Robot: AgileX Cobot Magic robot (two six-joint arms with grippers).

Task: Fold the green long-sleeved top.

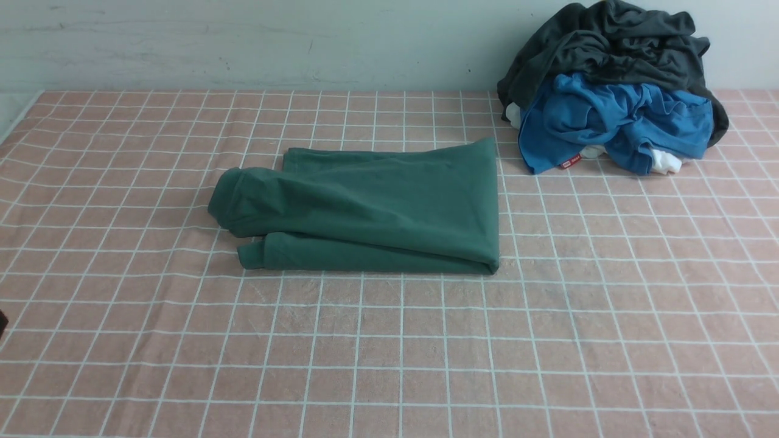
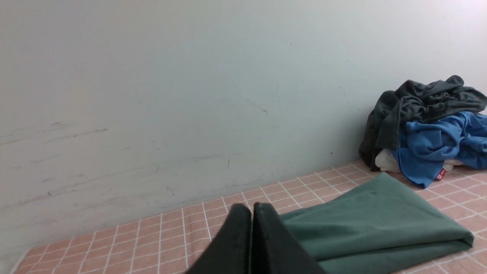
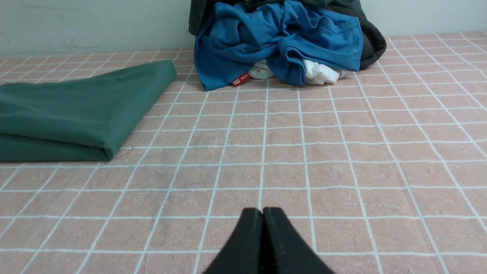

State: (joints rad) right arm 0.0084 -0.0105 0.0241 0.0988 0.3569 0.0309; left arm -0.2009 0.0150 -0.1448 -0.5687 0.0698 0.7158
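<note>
The green long-sleeved top point(image 1: 371, 210) lies folded into a compact stack in the middle of the table, with a rolled bulge at its left end and a folded edge at its right end. It also shows in the left wrist view point(image 2: 376, 219) and the right wrist view point(image 3: 76, 110). My left gripper point(image 2: 252, 207) is shut and empty, raised off the table near the top's left end. My right gripper point(image 3: 262, 211) is shut and empty, low over bare tablecloth to the right of the top. Neither gripper shows in the front view.
A pile of clothes stands at the back right against the wall: a dark charcoal-grey garment point(image 1: 614, 42) on top, a bright blue garment point(image 1: 608, 121) below, some white cloth point(image 1: 663, 161) under it. The pink checked tablecloth point(image 1: 389, 353) covers the table.
</note>
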